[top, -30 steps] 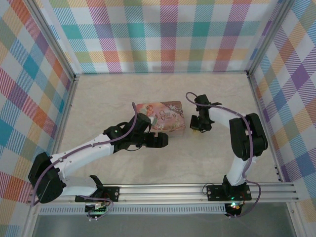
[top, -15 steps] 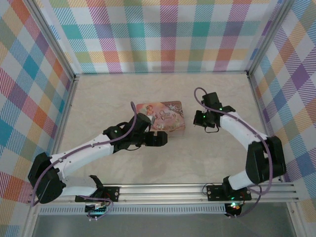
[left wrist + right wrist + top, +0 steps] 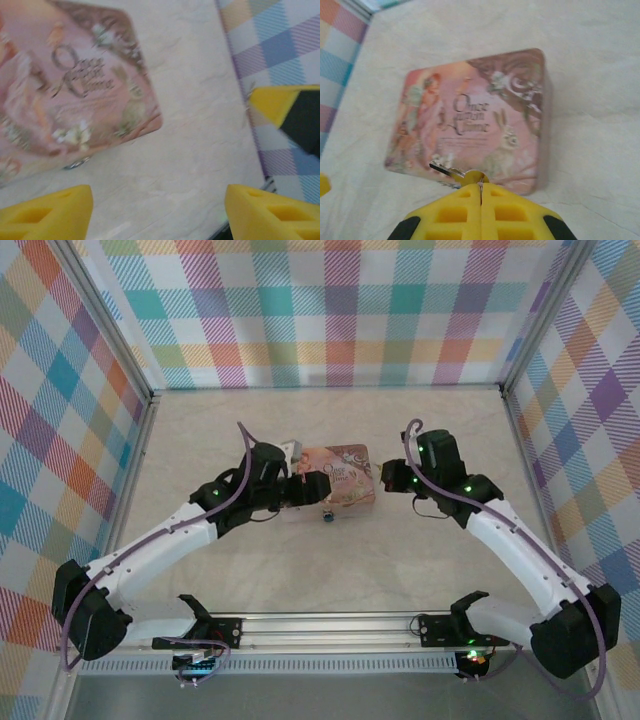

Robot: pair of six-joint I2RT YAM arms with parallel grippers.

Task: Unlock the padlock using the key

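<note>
Right gripper pinches the small brassy metal key; left gripper hangs with its fingers spread wide.
The right's yellow fingers are pressed together on the key's head, blade poking out left over the pink illustrated rectangular tin. The tiny dark bluish padlock hangs from the tin's clasp, seemingly touching the tin's near edge, though the top view is coarse.

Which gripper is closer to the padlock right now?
Left. The left gripper, open, hangs over the left end of the tin, close to the padlock. The right gripper, clamping the key, sits off the tin's right end.
</note>
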